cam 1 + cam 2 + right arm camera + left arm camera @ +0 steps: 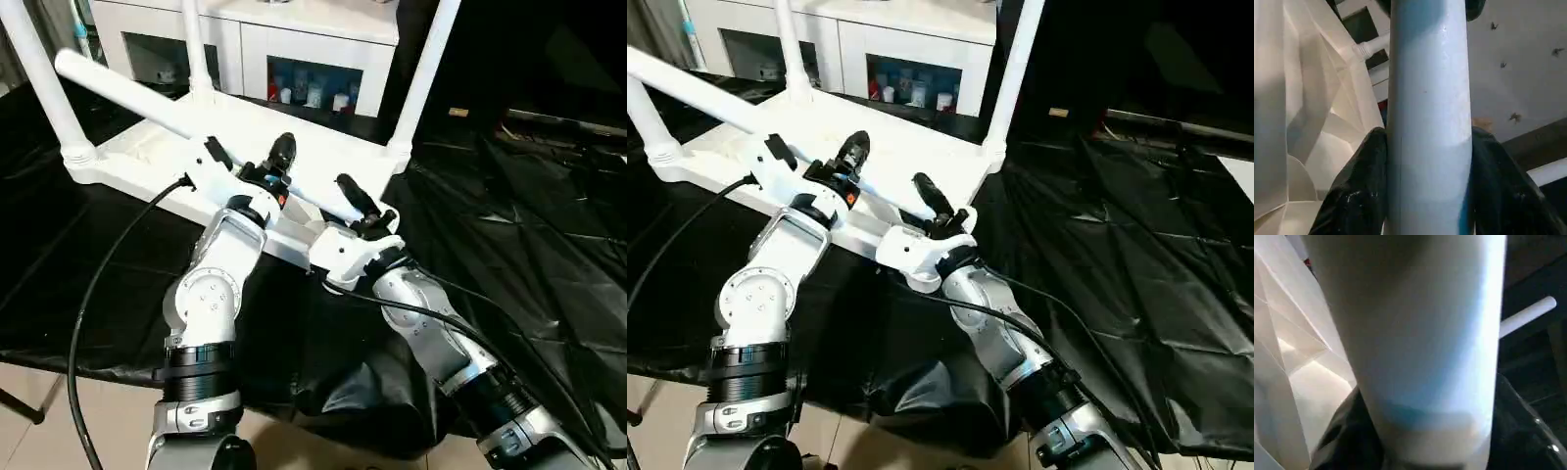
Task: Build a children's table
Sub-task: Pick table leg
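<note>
The children's table lies upside down on the worktop, sockets upward, while the right gripper and left gripper each pinch the fourth leg, presumably to seat it.

White cabinet, black sheet

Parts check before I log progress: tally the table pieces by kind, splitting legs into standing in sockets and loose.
Tabletop: 1
Legs standing in corner sockets: 3
Loose leg lying across the tabletop, held by the left tool and right tool: 1
Total: 5 pieces
</note>
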Available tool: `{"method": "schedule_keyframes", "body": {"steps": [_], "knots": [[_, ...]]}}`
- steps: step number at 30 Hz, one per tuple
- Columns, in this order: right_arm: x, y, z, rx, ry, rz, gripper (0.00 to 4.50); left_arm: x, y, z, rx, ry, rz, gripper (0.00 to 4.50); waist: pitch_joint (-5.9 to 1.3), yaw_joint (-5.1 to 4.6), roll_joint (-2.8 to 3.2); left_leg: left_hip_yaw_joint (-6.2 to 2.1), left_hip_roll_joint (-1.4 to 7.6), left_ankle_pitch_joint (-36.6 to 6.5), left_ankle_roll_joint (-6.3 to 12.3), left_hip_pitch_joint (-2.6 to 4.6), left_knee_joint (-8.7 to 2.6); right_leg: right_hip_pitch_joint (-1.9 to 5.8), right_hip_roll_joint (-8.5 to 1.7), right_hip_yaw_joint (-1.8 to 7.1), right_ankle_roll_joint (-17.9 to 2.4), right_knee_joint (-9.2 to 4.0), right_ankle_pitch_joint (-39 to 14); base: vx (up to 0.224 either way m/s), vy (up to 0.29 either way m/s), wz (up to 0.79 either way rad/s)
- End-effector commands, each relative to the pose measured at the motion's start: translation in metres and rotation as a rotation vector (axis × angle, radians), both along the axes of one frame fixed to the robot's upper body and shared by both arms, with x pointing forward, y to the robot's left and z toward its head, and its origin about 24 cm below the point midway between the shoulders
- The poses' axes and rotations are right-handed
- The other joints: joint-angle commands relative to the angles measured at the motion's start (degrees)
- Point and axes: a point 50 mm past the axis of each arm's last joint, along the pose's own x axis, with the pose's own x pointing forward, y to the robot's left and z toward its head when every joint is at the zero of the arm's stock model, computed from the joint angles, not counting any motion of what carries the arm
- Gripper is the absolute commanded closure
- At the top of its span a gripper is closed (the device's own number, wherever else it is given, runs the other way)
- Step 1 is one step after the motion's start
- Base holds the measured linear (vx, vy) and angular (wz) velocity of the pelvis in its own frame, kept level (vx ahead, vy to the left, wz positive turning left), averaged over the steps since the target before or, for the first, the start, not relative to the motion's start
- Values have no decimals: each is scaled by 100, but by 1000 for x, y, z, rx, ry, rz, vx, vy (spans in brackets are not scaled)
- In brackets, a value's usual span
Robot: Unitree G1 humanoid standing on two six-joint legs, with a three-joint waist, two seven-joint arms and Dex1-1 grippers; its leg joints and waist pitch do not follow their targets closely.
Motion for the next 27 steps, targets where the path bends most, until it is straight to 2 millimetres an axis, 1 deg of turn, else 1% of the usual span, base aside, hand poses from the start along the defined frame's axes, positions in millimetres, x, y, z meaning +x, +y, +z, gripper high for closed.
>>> {"method": "schedule_keyframes", "body": {"steps": [1, 2, 3, 5, 6, 7, 8, 9, 10, 11, 12, 13, 14, 15, 16, 17, 18, 19, 20, 21, 22, 23, 24, 25, 26, 27], "knots": [[6, -9, 23, 113, -95, -42, 195, 3, -34, 13, -140, 37, -23, 237, -433, -27, 92, -51, 19, -1550, -203, 128, -393, 333, -91, 142, -526, -353, -963, 0, 0, 0], [5, -9, 24, 139, -89, -31, 195, 3, -34, 13, -140, 38, -23, 237, -437, -25, 90, -53, 20, -1567, -205, 133, -393, 334, -93, 139, -522, -351, -978, 0, 0, 0], [5, -9, 26, 166, -83, -19, 189, 3, -32, 13, -120, 29, -21, 248, -440, -29, 98, -52, 24, -1588, -195, 139, -393, 326, -95, 141, -522, -351, -972, 0, 0, 0], [5, -9, 26, 169, -82, -14, 161, 3, -32, 13, -110, 24, -21, 253, -438, -30, 92, -52, 24, -1587, -186, 134, -393, 330, -91, 137, -511, -355, -976, 0, 0, 0], [4, -8, 26, 183, -80, -4, 161, 3, -31, 13, -93, 16, -22, 253, -436, -31, 91, -51, 24, -1591, -187, 133, -393, 329, -89, 136, -501, -356, -997, 0, 0, 0], [3, -7, 27, 208, -74, 19, 151, 3, -30, 13, -57, -3, -30, 253, -438, -28, 87, -51, 25, -1596, -185, 130, -392, 330, -97, 138, -482, -361, -1025, 0, 0, 0], [2, -5, 28, 226, -71, 40, 147, 3, -30, 14, -33, -15, -36, 254, -439, -31, 62, -47, 29, -1608, -174, 132, -390, 326, -99, 137, -464, -367, -1058, 0, 0, 0], [-2, -3, 33, 280, -76, 95, 146, 3, -29, 14, 7, -36, -43, 254, -438, -29, 61, -43, 30, -1651, -142, 135, -391, 318, -104, 136, -428, -378, -1135, 0, 0, 0], [-7, -1, 42, 376, -73, 191, 146, 3, -26, 16, 87, -81, -59, 254, -439, -27, 78, -44, 37, -1711, -112, 144, -392, 302, -109, 134, -405, -387, -1207, 0, 0, 0], [-8, -2, 45, 405, -67, 218, 146, 2, -24, 17, 110, -95, -65, 255, -444, -21, 85, -43, 44, -1761, -97, 165, -382, 281, -113, 133, -393, -387, -1237, 0, 0, 0], [-8, -3, 45, 432, -26, 247, 146, 2, -21, 19, 148, -124, -79, 255, -437, -29, 79, -56, 45, -1760, -72, 140, -391, 299, -107, 128, -404, -378, -1223, 0, 0, 0], [-8, -3, 45, 432, -26, 247, 146, 2, -21, 19, 148, -124, -79, 255, -428, -27, 73, -50, 40, -1789, -40, 136, -397, 300, -98, 126, -395, -389, -1251, 0, 0, 0], [-7, -12, 43, 549, 120, 291, 146, 2, -11, 21, 265, -191, -124, 260, -429, -31, 54, -52, 34, -1783, 68, 133, -392, 308, -92, 133, -387, -373, -1245, 0, 0, 0], [-7, -14, 42, 580, 163, 307, 146, 2, -9, 22, 290, -202, -133, 260, -435, -23, 71, -64, 37, -1816, 118, 136, -390, 312, -96, 133, -384, -352, -1266, 0, 0, 0], [-7, -16, 40, 624, 238, 326, 146, 2, -6, 22, 315, -213, -145, 262, -421, -53, 70, -87, 57, -1731, 86, 85, -422, 339, -108, 141, -404, -343, -1241, 0, 0, 0], [-8, -18, 36, 707, 388, 392, 146, 2, 0, 21, 355, -230, -173, 264, -419, -57, 81, -84, 41, -1755, 105, 105, -419, 349, -82, 136, -432, -348, -1227, 0, 0, 0], [-8, -19, 36, 720, 414, 407, 146, 2, 1, 21, 360, -233, -178, 266, -430, -52, 101, -93, 65, -1754, 119, 137, -421, 335, -96, 154, -547, -337, -1112, 0, 0, 0], [-9, -19, 35, 739, 451, 430, 146, 2, 2, 21, 367, -236, -186, 266, -436, -65, 98, -91, 58, -1698, 125, 129, -417, 348, -85, 154, -612, -323, -1000, 0, 0, 0], [-9, -26, 33, 763, 593, 486, 146, 1, 9, 22, 400, -263, -248, 267, -430, -59, 108, -83, 53, -1607, 110, 134, -416, 350, -75, 156, -737, -323, -865, 0, 0, 0], [-9, -26, 33, 763, 593, 486, 146, 1, 9, 22, 400, -263, -248, 267, -446, -44, 114, -88, 63, -1478, 76, 131, -417, 370, -101, 156, -829, -299, -778, 0, 0, 0], [-10, -34, 35, 755, 720, 557, 146, -3, 14, 24, 427, -299, -334, 267, -441, -37, 127, -86, 63, -1446, 46, 133, -415, 362, -109, 155, -850, -305, -805, 0, 0, 0], [-11, -38, 35, 740, 773, 594, 146, -4, 16, 25, 429, -311, -360, 267, -439, -18, 142, -85, 63, -1460, 24, 153, -410, 370, -112, 156, -886, -307, -909, 0, 0, 0], [-11, -43, 36, 719, 808, 618, 146, -6, 17, 27, 413, -322, -396, 267, -426, 2, 132, -73, 70, -1474, -20, 147, -410, 356, -122, 164, -903, -322, -1019, 0, 0, 0], [-11, -50, 38, 715, 872, 646, 146, -9, 19, 31, 397, -346, -458, 267, -432, 37, 139, -65, 57, -1501, -69, 169, -398, 353, -124, 162, -930, -322, -1135, 0, 0, 0], [-11, -52, 39, 713, 896, 658, 146, -10, 19, 32, 393, -358, -486, 267, -424, 41, 137, -60, 54, -1517, -73, 171, -400, 345, -123, 164, -942, -328, -1196, 0, 0, 0], [-11, -54, 40, 712, 913, 667, 146, -11, 19, 33, 393, -366, -504, 267, -415, 50, 134, -63, 67, -1540, -117, 149, -409, 337, -145, 167, -941, -344, -1323, 0, 0, 0]]}}
